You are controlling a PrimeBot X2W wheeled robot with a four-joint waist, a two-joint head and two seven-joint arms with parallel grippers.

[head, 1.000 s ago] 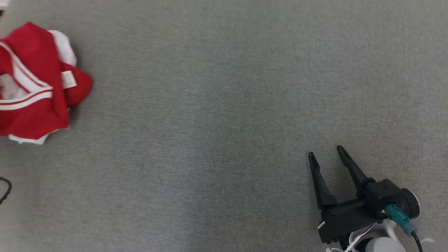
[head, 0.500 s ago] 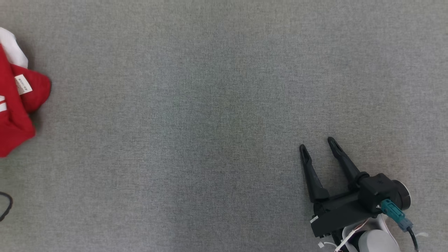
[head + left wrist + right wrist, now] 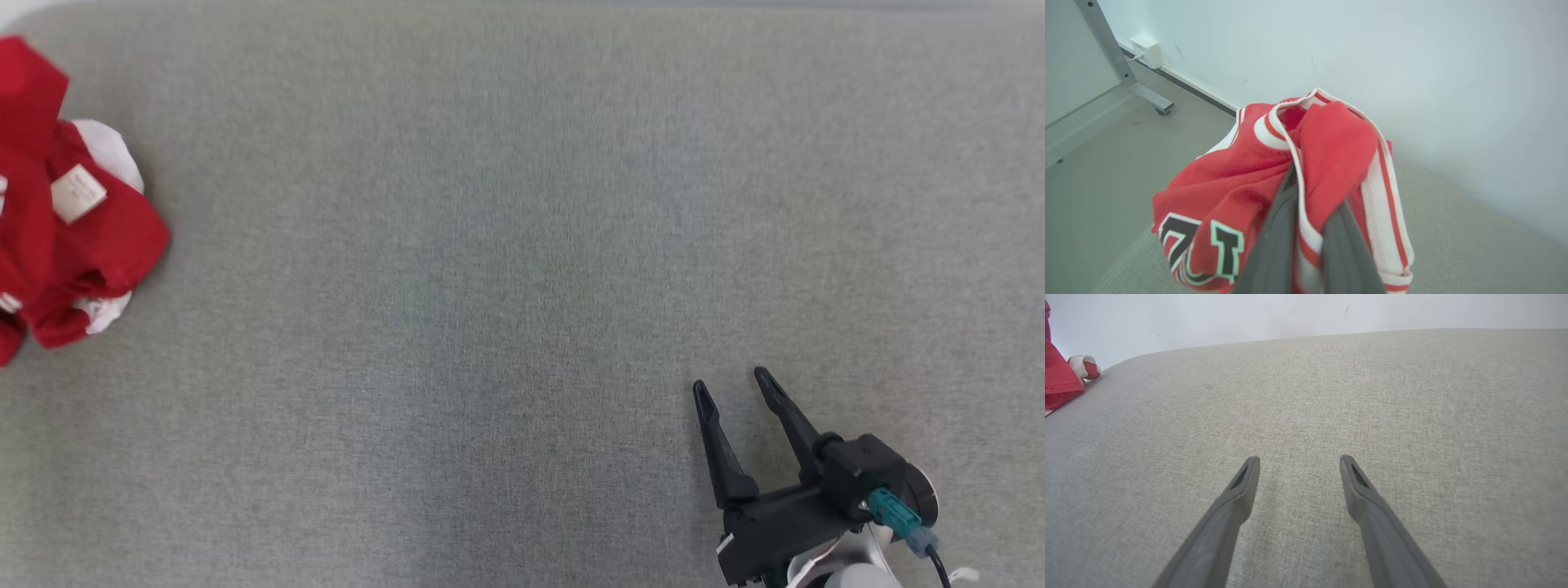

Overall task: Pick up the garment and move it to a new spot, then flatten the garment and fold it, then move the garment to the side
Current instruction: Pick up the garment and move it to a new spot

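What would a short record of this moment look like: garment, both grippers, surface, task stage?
garment: red with white trim, crumpled in a heap at the far left of the head view
left gripper: shut on a fold of the garment, cloth bunched around it
right gripper: open, holding nothing, over bare surface at lower right of the head view
surface: grey woven fabric
task stage: garment gripped, not yet flattened or folded
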